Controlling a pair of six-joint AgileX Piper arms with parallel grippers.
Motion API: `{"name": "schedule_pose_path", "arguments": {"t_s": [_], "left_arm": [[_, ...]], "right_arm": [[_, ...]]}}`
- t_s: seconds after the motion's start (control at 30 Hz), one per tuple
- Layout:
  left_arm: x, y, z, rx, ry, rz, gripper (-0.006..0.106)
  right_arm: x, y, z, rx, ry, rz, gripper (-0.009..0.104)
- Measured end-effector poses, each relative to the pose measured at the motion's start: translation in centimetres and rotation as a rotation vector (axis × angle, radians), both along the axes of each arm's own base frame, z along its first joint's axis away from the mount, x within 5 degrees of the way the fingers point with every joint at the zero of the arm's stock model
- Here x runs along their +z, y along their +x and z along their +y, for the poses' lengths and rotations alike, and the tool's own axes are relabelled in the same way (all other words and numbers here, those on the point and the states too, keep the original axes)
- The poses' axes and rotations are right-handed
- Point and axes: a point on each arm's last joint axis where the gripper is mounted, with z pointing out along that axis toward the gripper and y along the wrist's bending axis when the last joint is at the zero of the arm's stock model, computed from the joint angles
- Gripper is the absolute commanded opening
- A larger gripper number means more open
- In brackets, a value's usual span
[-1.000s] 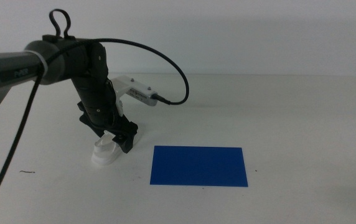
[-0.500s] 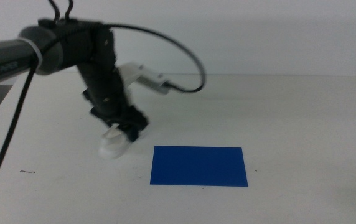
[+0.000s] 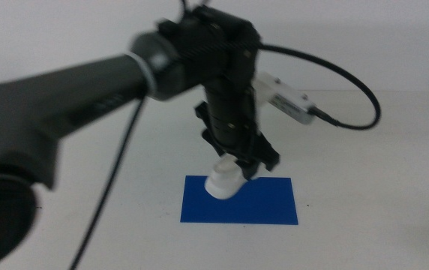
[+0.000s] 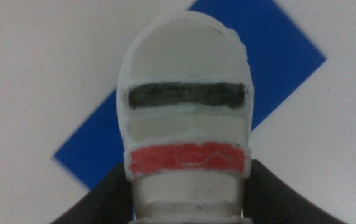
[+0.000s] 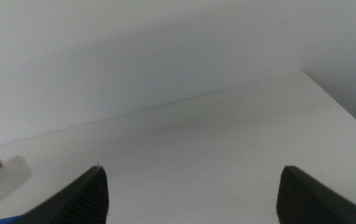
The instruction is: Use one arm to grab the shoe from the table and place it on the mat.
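My left gripper (image 3: 246, 161) is shut on the white shoe (image 3: 225, 181) and holds it over the left part of the blue mat (image 3: 267, 202). In the left wrist view the shoe (image 4: 187, 118) fills the middle, with its dark strap and red strap across the top, clamped at its heel end between my two dark jaws; the mat (image 4: 277, 56) lies beneath it. I cannot tell whether the sole touches the mat. My right gripper (image 5: 193, 186) is open and empty, off to the side; it does not show in the middle view.
The white table (image 3: 379, 165) spreads around the mat. The left arm's black cable (image 3: 349, 90) loops out to the right above the table, next to its white module (image 3: 286, 97). The table's far edge meets a plain wall.
My left arm has carried the shoe up off the table and to the right, from left of the mat to over the mat's left part.
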Motion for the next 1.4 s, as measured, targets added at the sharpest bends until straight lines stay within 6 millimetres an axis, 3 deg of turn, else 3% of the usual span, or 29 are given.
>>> {"name": "schedule_pose_path", "arguments": {"t_s": [0.2, 0.47, 0.7, 0.9, 1.17, 1.27, 1.4], "left_arm": [[-2.4, 0.4, -1.1, 0.136, 0.01, 0.063, -0.001], [-2.3, 0.1, -1.4, 0.955, -0.115, 0.228, -0.001], [-2.1, 0.9, -1.8, 1.179, -0.233, 0.209, -0.001], [-2.1, 1.4, -1.7, 1.592, -0.323, 0.235, -0.001], [-2.4, 0.9, -0.9, 2.068, -0.264, 0.267, -0.001], [-3.8, 1.1, -1.0, 2.183, -0.24, 0.267, -0.001], [-5.2, 1.3, -1.2, 2.203, -0.204, 0.258, -0.001]], "right_arm": [[0.0, 0.0, 0.0, 0.0, 0.0, 0.0, 0.079], [0.0, 0.0, 0.0, 0.0, 0.0, 0.0, 0.079], [0.0, 0.0, 0.0, 0.0, 0.0, 0.0, 0.079], [0.0, 0.0, 0.0, 0.0, 0.0, 0.0, 0.079], [0.0, 0.0, 0.0, 0.0, 0.0, 0.0, 0.079], [0.0, 0.0, 0.0, 0.0, 0.0, 0.0, 0.079], [0.0, 0.0, 0.0, 0.0, 0.0, 0.0, 0.079]]}}
